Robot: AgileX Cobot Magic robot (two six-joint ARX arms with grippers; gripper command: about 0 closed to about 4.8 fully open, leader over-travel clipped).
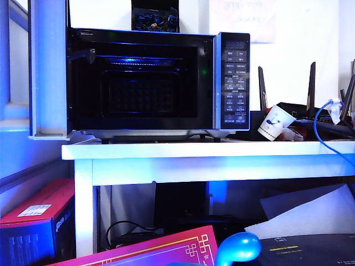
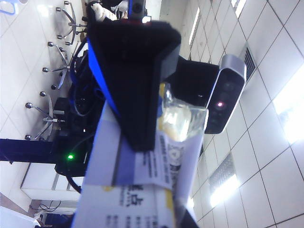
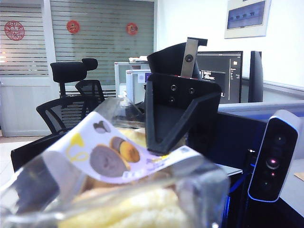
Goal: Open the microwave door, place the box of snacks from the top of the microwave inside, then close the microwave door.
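The microwave (image 1: 158, 80) stands on the white table (image 1: 222, 149), and its dark cavity shows. The microwave door (image 1: 49, 72) is swung wide open to the left. Neither arm and no box of snacks shows in the exterior view. The box of snacks (image 2: 137, 199) fills the near part of the left wrist view and hides my left gripper's jaws. A black finger (image 2: 135, 90) of the right gripper lies across it. In the right wrist view the clear box (image 3: 142, 204) hides the right jaws. The left gripper's finger (image 3: 178, 114) rests on its label.
A dark box of blue-wrapped pieces (image 1: 155, 21) sits on top of the microwave. A tipped paper cup (image 1: 275, 123), router antennas (image 1: 310, 83) and a blue cable (image 1: 319, 124) crowd the table's right end. A red carton (image 1: 36, 221) stands beside the table.
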